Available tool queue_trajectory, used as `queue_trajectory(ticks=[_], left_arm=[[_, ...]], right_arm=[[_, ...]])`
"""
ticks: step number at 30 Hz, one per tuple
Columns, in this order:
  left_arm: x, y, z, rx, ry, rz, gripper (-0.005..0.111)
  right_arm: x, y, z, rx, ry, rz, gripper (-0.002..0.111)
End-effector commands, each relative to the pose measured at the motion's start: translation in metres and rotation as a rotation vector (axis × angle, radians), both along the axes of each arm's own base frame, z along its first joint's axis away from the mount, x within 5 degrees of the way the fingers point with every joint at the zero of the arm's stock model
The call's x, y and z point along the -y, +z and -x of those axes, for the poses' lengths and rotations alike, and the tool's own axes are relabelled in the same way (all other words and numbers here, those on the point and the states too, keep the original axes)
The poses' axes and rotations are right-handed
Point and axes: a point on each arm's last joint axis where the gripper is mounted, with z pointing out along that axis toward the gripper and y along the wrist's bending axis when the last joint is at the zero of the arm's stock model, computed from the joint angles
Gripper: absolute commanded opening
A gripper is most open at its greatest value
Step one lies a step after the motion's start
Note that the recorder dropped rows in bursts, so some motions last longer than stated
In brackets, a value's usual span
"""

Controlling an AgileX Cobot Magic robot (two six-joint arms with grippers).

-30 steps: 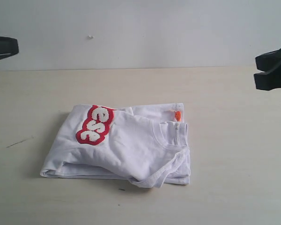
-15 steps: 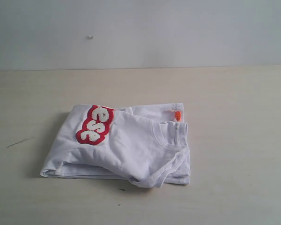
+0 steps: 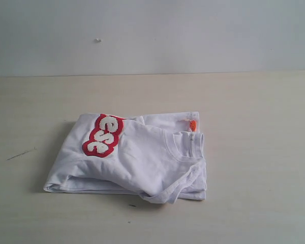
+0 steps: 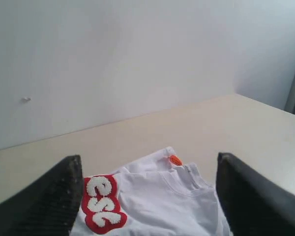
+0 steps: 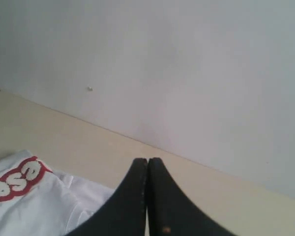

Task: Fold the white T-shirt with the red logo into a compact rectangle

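Tabletop [image 3: 254, 193]: pale, bare around bundle.
T-shirt [image 3: 142, 162]: mid-tabletop, lying as layered, roughly rectangular packet; front edge bulges, corner layers loose. Judged: fold essentially done, so nothing gripping it.
Logo [image 3: 104, 134]: only end letters show on top layer, rest tucked under fold.
Collar [image 3: 185, 147] and orange tag [image 3: 192, 124]: at packet's right end.
Left pincer [image 4: 147, 162]: spread wide, empty, held up and back from T-shirt, no contact.
Right pincer [image 5: 147, 161]: clenched, tips pressed together, nothing between, off to side of cloth.
Neither arm in exterior view.
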Motion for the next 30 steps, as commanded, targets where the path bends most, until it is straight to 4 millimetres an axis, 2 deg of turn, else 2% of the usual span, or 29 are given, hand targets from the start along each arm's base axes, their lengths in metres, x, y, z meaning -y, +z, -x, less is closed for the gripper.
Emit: queue_trajectory(ticks=[1, 16, 25, 30], left_arm=[[0.003, -0.001, 0.007, 0.008, -0.029, 0.025, 0.073], [0.009, 0.000, 0.015, 0.018, -0.124, 0.027, 0.073], [0.010, -0.004, 0.016, 0.007, -0.140, -0.015, 0.073], [0.011, -0.004, 0.017, 0.005, -0.148, -0.022, 0.073]], right_arm=[[0.005, -0.011, 0.011, -0.003, -0.056, 0.002, 0.000], [0.010, -0.029, 0.047, 0.100, -0.120, 0.027, 0.000], [0.009, -0.050, 0.052, 0.049, -0.109, 0.010, 0.000], [0.009, -0.050, 0.052, 0.050, -0.110, 0.010, 0.000]])
